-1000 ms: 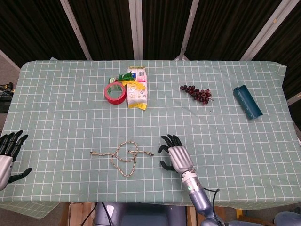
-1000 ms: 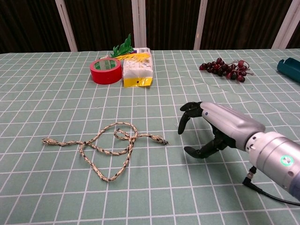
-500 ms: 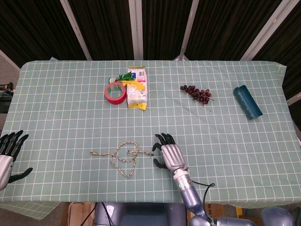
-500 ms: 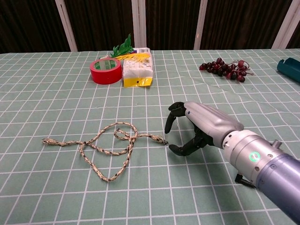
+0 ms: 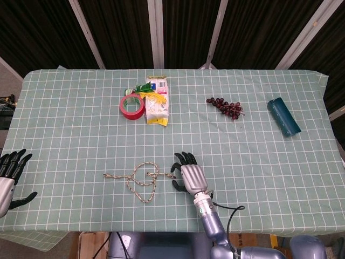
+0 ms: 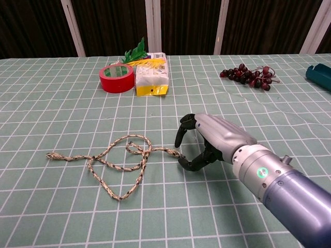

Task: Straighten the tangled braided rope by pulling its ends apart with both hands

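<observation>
Now, rope (image 6: 116, 164): tangled, lying near the table's front edge, at 9 o'clock of the right hand (image 6: 207, 142).
Right hand: fingers apart around the rope's end, holding nothing.
Left hand (image 5: 9, 175): spread, empty, far off at 9 o'clock.
Risk: fingertips may nudge the frayed end aside and close on cloth.

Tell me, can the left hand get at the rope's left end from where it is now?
Probably yes. The left hand sits at the table's left edge, fingers apart and empty, and only bare cloth lies between it and the braided rope. Its frayed left end lies loose on the tablecloth.
</observation>
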`<control>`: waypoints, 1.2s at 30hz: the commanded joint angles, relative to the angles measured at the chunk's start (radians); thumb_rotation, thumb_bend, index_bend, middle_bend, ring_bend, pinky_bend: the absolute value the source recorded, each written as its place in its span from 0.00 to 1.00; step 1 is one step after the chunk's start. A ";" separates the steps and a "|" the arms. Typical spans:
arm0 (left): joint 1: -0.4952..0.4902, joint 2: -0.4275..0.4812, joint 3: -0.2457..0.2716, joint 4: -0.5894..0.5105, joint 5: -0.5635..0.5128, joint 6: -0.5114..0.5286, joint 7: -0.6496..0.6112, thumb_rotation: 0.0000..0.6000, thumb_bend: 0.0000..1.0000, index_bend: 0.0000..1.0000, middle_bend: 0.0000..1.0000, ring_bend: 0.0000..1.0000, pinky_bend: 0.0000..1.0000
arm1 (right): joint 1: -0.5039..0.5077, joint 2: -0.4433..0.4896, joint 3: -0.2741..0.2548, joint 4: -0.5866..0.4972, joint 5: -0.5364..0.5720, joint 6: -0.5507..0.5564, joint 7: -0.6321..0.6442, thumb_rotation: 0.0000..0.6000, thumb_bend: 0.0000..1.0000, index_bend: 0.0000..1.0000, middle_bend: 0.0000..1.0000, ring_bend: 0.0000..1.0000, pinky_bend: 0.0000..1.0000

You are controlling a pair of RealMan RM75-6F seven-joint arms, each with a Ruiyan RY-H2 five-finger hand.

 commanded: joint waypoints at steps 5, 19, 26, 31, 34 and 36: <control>0.000 -0.001 0.001 0.000 0.001 0.000 0.000 1.00 0.07 0.03 0.00 0.00 0.00 | 0.004 -0.011 -0.004 0.010 0.002 0.004 0.010 1.00 0.41 0.50 0.16 0.00 0.00; -0.002 -0.001 0.001 0.000 0.000 -0.001 -0.001 1.00 0.07 0.03 0.00 0.00 0.00 | 0.011 -0.022 -0.006 0.015 0.017 0.014 0.006 1.00 0.47 0.61 0.18 0.00 0.00; -0.002 -0.001 0.002 -0.001 0.001 -0.002 0.000 1.00 0.07 0.03 0.00 0.00 0.00 | 0.008 0.000 -0.002 -0.007 0.011 0.030 0.002 1.00 0.49 0.63 0.19 0.00 0.00; -0.003 -0.003 0.004 -0.004 0.004 -0.005 0.010 1.00 0.07 0.03 0.00 0.00 0.00 | 0.005 0.051 0.013 -0.050 0.007 0.045 -0.007 1.00 0.50 0.64 0.19 0.00 0.00; -0.005 -0.004 0.007 -0.008 0.009 -0.008 0.020 1.00 0.07 0.04 0.00 0.00 0.00 | -0.003 0.093 0.016 -0.084 0.003 0.053 -0.009 1.00 0.51 0.64 0.19 0.00 0.00; -0.008 -0.005 0.011 -0.014 0.015 -0.013 0.032 1.00 0.07 0.04 0.00 0.00 0.00 | -0.012 0.127 0.012 -0.112 -0.001 0.058 -0.006 1.00 0.51 0.64 0.19 0.00 0.00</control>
